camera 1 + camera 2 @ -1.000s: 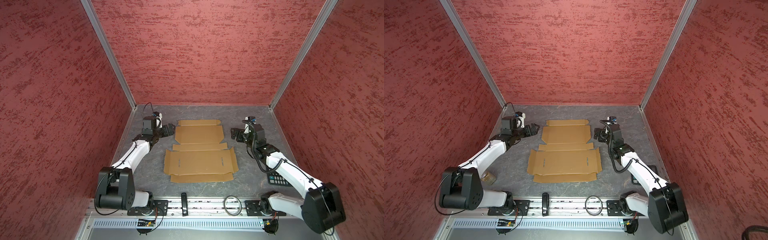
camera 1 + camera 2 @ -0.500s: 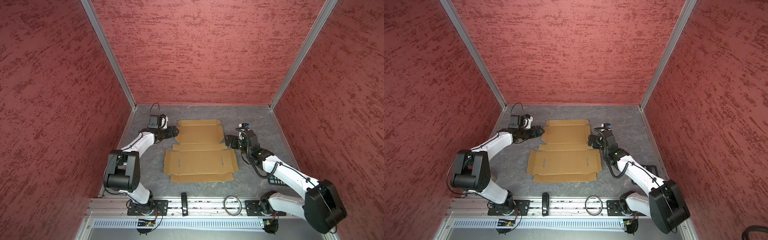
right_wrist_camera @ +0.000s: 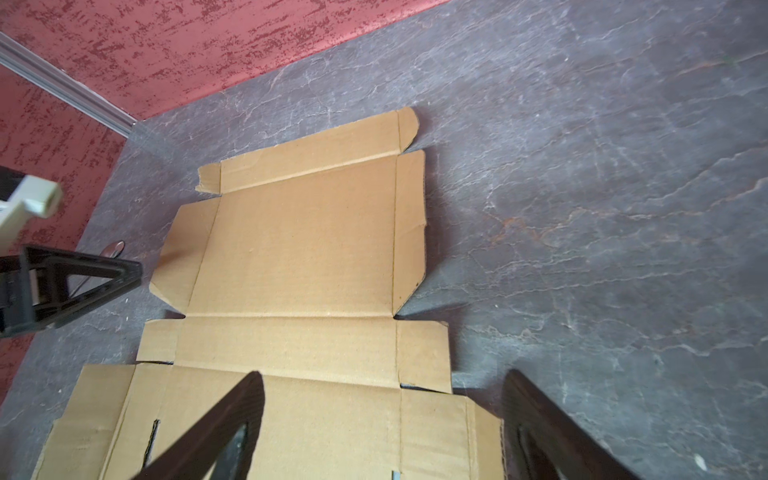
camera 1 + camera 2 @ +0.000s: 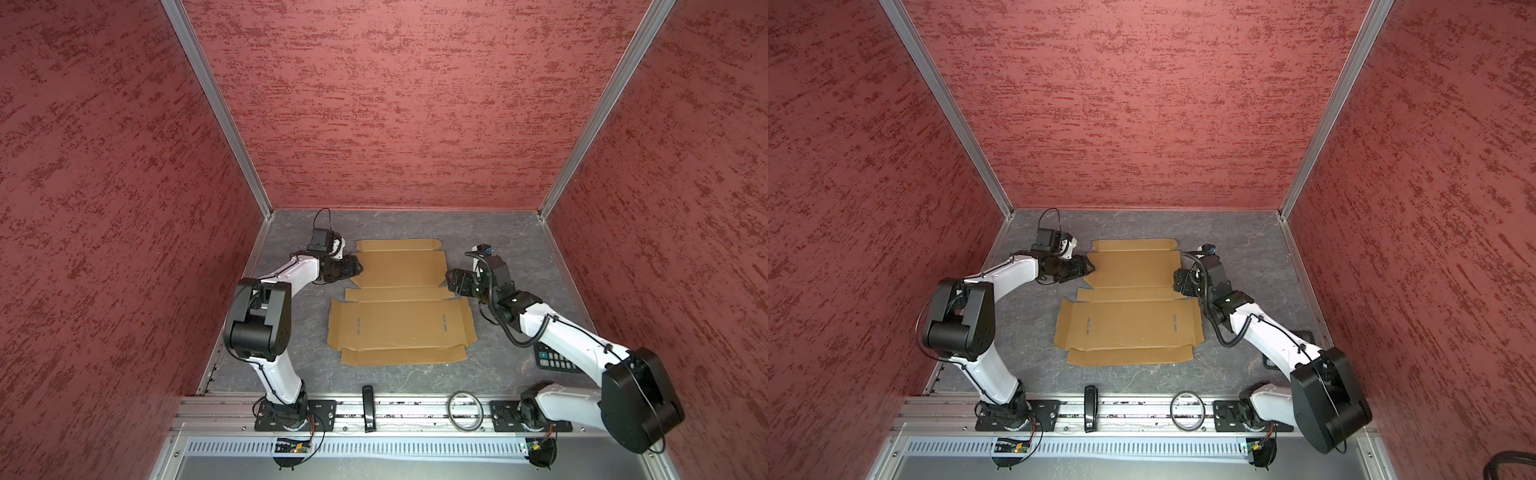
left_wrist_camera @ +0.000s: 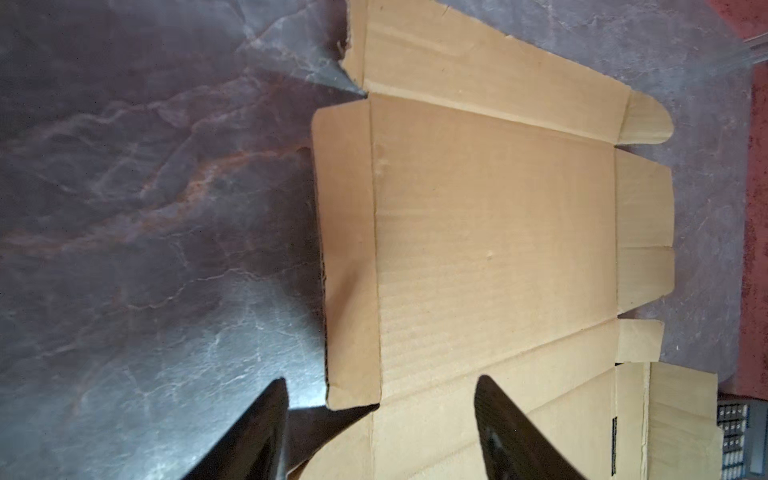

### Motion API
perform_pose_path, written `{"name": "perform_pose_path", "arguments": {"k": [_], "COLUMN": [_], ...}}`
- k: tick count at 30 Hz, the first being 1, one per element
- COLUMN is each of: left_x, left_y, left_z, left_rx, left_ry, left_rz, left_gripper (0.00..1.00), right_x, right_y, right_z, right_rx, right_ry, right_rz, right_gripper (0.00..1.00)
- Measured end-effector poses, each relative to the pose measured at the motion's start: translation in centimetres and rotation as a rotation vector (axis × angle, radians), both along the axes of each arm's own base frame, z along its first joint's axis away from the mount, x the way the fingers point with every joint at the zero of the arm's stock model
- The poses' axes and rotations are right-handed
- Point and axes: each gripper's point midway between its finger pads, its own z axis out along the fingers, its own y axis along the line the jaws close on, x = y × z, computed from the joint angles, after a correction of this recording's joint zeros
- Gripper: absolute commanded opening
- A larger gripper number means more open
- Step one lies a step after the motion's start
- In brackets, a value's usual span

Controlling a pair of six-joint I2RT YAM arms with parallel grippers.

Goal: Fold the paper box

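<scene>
The paper box (image 4: 399, 299) (image 4: 1129, 307) is a flat brown die-cut cardboard sheet lying unfolded in the middle of the table. My left gripper (image 4: 356, 266) (image 4: 1090, 266) sits low at the left side flap of the sheet's far panel. In the left wrist view that gripper (image 5: 380, 399) is open, its jaws straddling the flap's corner on the paper box (image 5: 494, 232). My right gripper (image 4: 451, 280) (image 4: 1177, 282) is at the sheet's right edge. In the right wrist view this gripper (image 3: 382, 395) is open over the right side flaps of the paper box (image 3: 299, 249), holding nothing.
A dark calculator (image 4: 555, 359) lies partly under the right arm. A black bar (image 4: 368, 407) and a metal ring (image 4: 465, 409) rest on the front rail. Red walls close in the back and both sides.
Both grippers have come in from the sides to the cardboard's edges. The left jaws have narrowed, the right jaws slightly. The sheet has not moved.
</scene>
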Motion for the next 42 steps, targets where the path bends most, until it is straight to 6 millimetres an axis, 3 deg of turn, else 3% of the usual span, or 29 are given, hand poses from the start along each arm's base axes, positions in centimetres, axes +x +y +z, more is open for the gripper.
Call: {"name": "perform_pose_path", "arguments": {"k": [14, 28, 36, 42], "left_x": [2.6, 3.4, 3.8, 1.8], "left_y": [-1.2, -1.3, -1.0, -1.2], "left_z": [-1.9, -3.3, -3.4, -3.3], "left_rx": [0.003, 0.017, 0.047, 0.073], "left_ry": [0.042, 0.086, 0.081, 0.085], "left_rz": [-0.005, 0.049, 0.184, 0.38], "left_gripper": [0.44, 0.0, 0.0, 0.0], "right_x": [0.0, 0.3, 0.5, 1.3], "right_y": [0.9, 1.4, 1.6, 1.9], "right_z": [0.0, -0.2, 0.2, 1.4], "right_rx": [0.018, 0.031, 0.035, 0.034], "right_ry": [0.006, 0.007, -0.017, -0.036], "right_rz": [0.033, 0.051, 0.057, 0.058], "right_gripper": [0.89, 0.88, 0.89, 0.9]}}
